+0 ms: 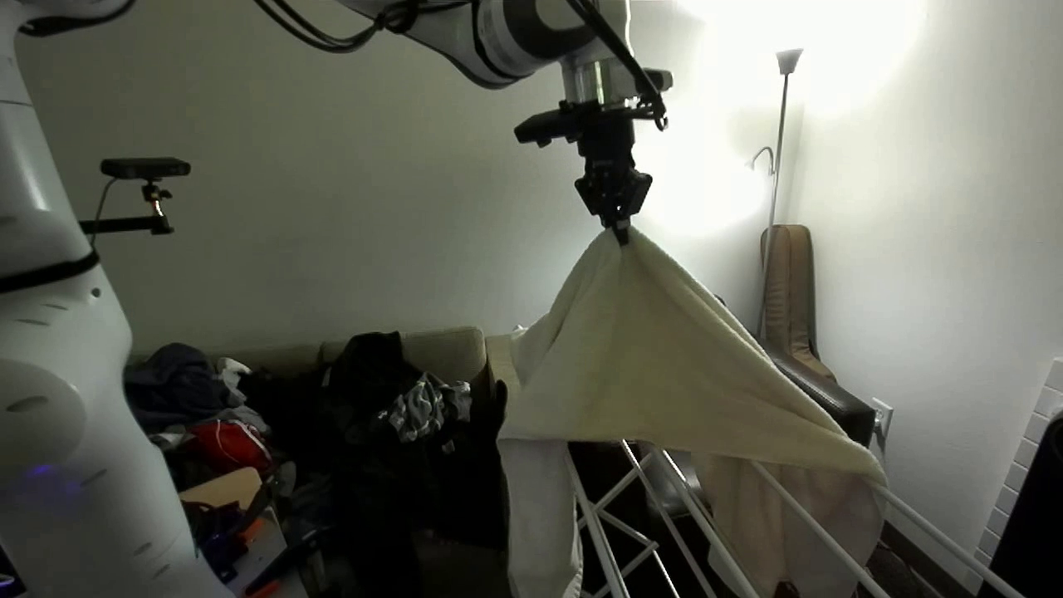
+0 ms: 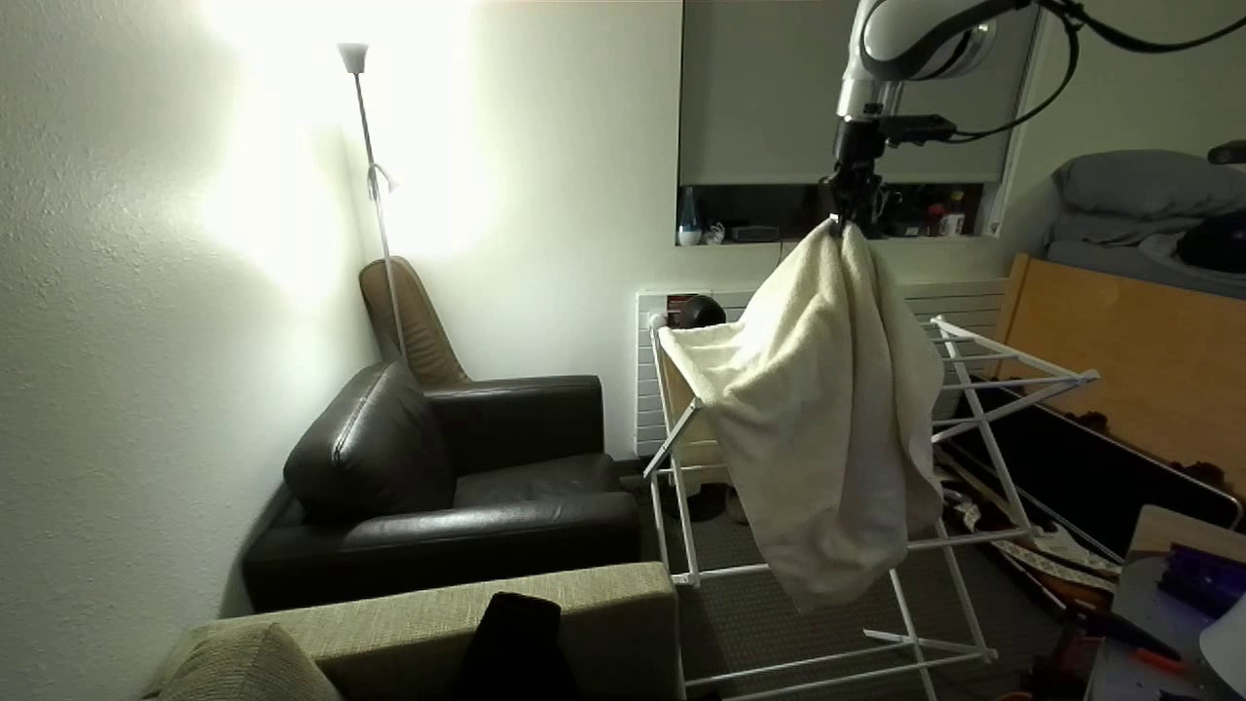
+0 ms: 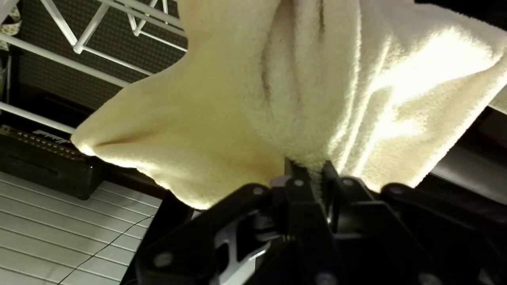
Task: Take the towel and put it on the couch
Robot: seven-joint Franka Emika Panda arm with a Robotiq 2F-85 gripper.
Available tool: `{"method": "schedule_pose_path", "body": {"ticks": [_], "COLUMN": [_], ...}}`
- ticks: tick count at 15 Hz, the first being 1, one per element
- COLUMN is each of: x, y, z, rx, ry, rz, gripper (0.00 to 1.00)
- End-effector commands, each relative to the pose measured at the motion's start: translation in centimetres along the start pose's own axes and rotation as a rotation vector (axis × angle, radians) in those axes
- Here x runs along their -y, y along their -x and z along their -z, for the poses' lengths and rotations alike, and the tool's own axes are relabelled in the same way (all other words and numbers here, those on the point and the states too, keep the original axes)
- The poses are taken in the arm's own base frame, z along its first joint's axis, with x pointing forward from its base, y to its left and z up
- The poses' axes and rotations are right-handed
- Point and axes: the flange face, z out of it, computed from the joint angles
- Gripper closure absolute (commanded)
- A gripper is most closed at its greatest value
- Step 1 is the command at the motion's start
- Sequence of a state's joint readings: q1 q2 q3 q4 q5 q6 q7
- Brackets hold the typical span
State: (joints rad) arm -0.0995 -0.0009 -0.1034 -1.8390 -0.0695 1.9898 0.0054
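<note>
- white drying rack [image 2: 985, 428] on dark floor [image 2: 750, 623], black leather armchair [image 2: 531, 535] near it, floor lamp [image 2: 380, 219] lit over there behind
- gripper [image 1: 619, 231] pinching cream towel [image 1: 656, 357] at its top, towel peaked above rack, lower part draped over it
- in an exterior view only: patterned grey cloth [image 1: 419, 413] in clothes heap [image 1: 374, 473] on couch [image 1: 448, 353]
- in an exterior view only: window blind [image 2: 769, 97]
- wrist view only: pale-lettered dark box [image 3: 43, 170]
</note>
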Motion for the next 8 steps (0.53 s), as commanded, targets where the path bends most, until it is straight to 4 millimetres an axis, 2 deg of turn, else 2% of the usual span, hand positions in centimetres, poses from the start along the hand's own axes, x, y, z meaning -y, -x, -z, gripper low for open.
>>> {"method": "schedule_pose_path", "body": {"ticks": [1,5,8], "x": [0.9,1.5,1.7], "y": [-1.0,-1.5,-1.6], "z": [5.0,9.2,11.6], "rx": [-0.033,-0.062,-0.074], "ry": [-0.008,-0.010,-0.009], "rz": [-0.028,-0.026,-0.021], "gripper": [0.94,0.94,0.94]}}
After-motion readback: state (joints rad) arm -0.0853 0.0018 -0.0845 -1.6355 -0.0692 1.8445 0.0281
